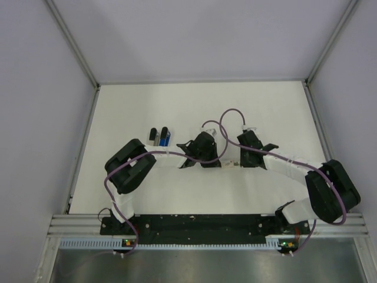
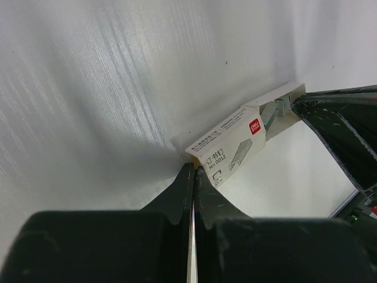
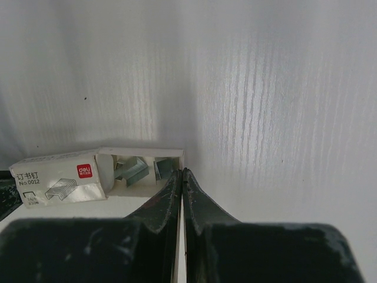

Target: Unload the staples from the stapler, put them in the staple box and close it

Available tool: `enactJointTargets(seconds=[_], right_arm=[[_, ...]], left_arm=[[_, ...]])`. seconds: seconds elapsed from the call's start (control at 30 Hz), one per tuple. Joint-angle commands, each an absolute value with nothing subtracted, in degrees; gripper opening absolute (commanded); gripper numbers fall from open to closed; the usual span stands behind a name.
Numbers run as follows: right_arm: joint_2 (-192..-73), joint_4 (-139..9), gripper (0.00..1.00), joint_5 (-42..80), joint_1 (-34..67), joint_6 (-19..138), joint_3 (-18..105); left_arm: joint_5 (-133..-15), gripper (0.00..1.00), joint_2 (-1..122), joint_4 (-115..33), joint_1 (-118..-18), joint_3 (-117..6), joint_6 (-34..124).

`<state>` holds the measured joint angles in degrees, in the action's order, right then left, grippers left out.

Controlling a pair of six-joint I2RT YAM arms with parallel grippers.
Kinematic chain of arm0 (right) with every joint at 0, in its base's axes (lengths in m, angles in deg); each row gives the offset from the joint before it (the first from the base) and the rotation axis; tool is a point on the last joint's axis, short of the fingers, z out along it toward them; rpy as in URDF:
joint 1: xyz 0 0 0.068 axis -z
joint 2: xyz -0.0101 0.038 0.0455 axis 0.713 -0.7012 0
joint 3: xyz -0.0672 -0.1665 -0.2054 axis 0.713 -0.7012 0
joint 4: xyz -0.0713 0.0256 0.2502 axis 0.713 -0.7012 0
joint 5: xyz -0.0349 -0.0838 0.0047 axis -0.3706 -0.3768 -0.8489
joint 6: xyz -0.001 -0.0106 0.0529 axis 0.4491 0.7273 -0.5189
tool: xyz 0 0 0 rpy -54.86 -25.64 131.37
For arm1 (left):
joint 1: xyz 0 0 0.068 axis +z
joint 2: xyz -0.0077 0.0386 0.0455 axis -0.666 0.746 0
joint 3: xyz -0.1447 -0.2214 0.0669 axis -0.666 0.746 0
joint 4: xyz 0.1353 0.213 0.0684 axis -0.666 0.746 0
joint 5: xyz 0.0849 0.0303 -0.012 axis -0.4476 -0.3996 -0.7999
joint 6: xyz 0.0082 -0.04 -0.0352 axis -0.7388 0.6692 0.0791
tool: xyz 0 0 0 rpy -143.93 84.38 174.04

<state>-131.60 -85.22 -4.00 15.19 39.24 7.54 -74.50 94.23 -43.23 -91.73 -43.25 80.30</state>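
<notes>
Stapler (image 1: 159, 137) apart from 2 shut jaws.
Top: stapler lies on tabletop (image 1: 265, 112), left of both wrists. Left wrist: left jaws closed, pinching staple box (image 2: 227, 150) corner. Right wrist: right jaws closed, pinching end edge of its open tray (image 3: 141, 170).

Overhead, soft light falls evenly from above, so the white bench (image 1: 177, 100) reads bright and crisp, with only faint shadows. Both wrist views are dimmer, with streaky sheen across the bench. The near jaws are dark and blurred, and a grey shadow pools beside the staple box (image 2: 227, 150) in the left wrist view.
</notes>
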Motion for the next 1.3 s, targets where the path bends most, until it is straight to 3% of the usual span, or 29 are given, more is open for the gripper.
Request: enactJointTargets(seconds=[0.0,1.27], right_arm=[[-129.06,-85.64,0.0,-4.0,14.19,38.56,6.4],[-121.06,-88.54,0.0,-5.41,10.85,34.25,0.16]], left_arm=[[-74.25,0.0,94.75,-43.86,-91.86,-44.44,78.5],[-62.47,0.0,96.6,-46.5,-91.42,-43.21,68.39]])
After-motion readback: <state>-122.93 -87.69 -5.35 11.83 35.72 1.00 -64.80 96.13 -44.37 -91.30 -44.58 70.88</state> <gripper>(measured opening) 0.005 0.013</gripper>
